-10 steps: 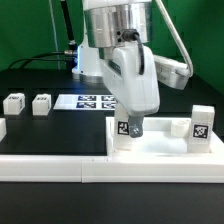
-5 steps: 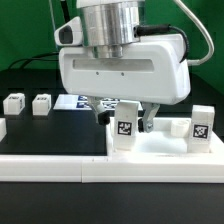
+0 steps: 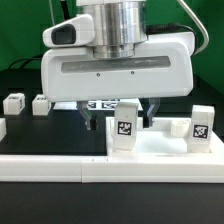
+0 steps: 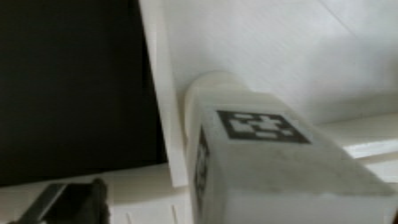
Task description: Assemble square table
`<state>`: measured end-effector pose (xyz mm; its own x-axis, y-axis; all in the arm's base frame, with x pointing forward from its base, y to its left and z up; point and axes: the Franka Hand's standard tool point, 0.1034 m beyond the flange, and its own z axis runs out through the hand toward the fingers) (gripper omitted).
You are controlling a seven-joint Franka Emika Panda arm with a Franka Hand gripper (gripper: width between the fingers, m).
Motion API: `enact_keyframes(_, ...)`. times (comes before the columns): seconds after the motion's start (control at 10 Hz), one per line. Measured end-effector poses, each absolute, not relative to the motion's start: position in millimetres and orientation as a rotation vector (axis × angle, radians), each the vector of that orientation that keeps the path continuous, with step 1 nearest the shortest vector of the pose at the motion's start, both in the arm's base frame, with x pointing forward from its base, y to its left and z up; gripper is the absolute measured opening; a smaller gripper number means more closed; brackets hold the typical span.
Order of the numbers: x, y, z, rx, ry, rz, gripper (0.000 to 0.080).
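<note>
The square table's white slab (image 3: 160, 150) lies at the exterior view's right. Two tagged white legs stand upright on it, one at its left corner (image 3: 124, 131) and one at its right corner (image 3: 200, 125). My gripper (image 3: 119, 113) hangs over the left leg, broad face to the camera. It is open, with its dark fingers (image 3: 150, 110) wide apart on either side of the leg and not touching it. In the wrist view that leg's tag (image 4: 267, 126) is close up on the slab (image 4: 249, 40), and one dark fingertip (image 4: 71, 205) shows beside it.
Two loose tagged legs (image 3: 14, 102) (image 3: 40, 104) lie on the black table at the exterior view's left. The marker board (image 3: 100, 104) lies behind the gripper. The long white L-shaped rail (image 3: 50, 165) runs along the front. A white block edge (image 3: 2, 128) shows at far left.
The hand has turned about its vertical axis from side-on to broad face. Its fingers have opened a little wider and still stand apart around the left leg. The legs have not moved.
</note>
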<state>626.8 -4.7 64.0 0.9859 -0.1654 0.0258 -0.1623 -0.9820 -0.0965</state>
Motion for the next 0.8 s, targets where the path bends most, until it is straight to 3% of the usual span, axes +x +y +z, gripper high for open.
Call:
enact_keyframes(0.1,626.8,-4.7,64.0,-3.031,0.3,-0.049,0.0547)
enact_keyframes(0.2,626.8,-4.5,63.9,-3.018,0.405,-0.044,0.0358)
enact_keyframes(0.3,626.9,-4.5,63.9,-3.002,0.506,-0.039,0.0358)
enact_keyframes(0.4,626.9,-4.3,63.9,-2.983,0.6,-0.035,0.0285)
enact_keyframes(0.8,627.0,-4.4,65.6,-2.752,1.364,-0.01,0.0285)
